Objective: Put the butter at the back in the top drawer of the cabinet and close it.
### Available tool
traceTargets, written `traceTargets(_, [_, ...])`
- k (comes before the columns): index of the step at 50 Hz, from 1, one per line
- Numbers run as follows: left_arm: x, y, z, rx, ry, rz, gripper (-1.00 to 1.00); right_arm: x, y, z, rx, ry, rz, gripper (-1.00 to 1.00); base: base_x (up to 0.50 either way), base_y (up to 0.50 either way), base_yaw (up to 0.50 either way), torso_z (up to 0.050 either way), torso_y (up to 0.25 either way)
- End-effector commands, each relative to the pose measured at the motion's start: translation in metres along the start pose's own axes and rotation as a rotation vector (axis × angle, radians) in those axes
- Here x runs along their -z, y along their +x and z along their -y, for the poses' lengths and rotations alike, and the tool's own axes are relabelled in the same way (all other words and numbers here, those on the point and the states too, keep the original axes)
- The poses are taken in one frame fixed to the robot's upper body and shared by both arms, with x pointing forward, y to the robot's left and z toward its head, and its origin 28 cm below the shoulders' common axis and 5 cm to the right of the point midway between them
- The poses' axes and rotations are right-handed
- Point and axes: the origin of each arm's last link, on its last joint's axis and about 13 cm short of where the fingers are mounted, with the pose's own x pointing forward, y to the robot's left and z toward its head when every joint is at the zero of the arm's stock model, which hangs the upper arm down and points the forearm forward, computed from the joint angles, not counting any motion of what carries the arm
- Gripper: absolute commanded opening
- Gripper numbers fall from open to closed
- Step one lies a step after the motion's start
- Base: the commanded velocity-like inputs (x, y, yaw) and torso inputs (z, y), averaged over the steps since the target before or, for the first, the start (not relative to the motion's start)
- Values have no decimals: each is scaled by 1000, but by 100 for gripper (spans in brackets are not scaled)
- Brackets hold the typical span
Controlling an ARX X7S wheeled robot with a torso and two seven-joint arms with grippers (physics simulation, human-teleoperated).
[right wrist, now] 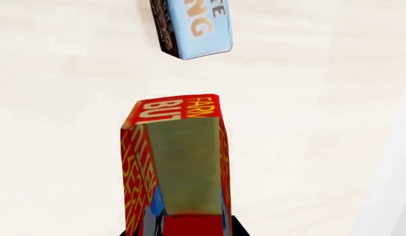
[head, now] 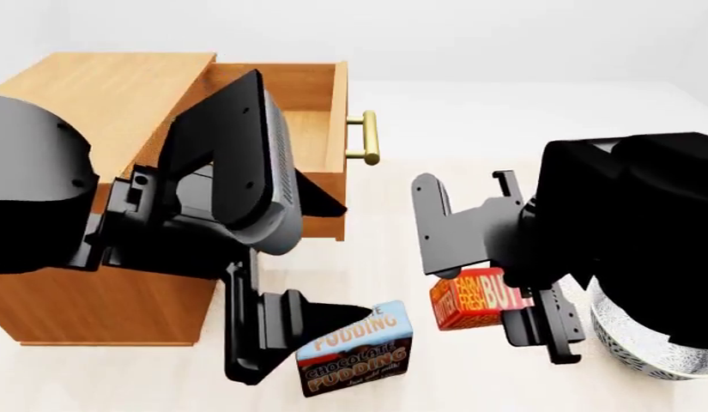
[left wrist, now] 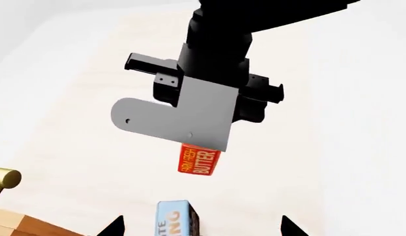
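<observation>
One butter [head: 477, 300], one right claw [head: 525, 311] gripping.

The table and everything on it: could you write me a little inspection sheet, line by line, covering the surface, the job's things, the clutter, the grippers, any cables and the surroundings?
Surface: pale wood-grain table, no marks seen.
Job's things: the butter is gripped at its end by the right gripper; whether it is off the table cannot be told. The top drawer of the cabinet is open, brass handle facing out.
Clutter: chocolate pudding box standing beside the butter; patterned bowl, partly hidden by the right arm.
Grippers: right one shut on the butter; left gripper open, fingertips apart, near the pudding box.
Cables: nothing seen.
Surroundings: plain white backdrop, nothing else seen.
</observation>
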Motion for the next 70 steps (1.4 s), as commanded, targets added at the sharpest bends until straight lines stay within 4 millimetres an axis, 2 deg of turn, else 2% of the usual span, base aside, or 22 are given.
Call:
traceTargets(1, [2,8,2,36,9,13,100,-8,-9,3,59,-27,21,-100,0,0,0,0,0])
traceTargets(26, [5,18,3,79,15,47,100,-23,-13,4,84,-61,63,-100,0,0,0,1,1])
traceTargets(46, [19,29,-7,31,9,33,100,-27,-22,1,97,-62,71,-100,0,0,0,0,1])
traceTargets(70, [31,39,-8,70,-2,50,100,-35,-30,3,116,-52,107,-100,0,0,0,0,1])
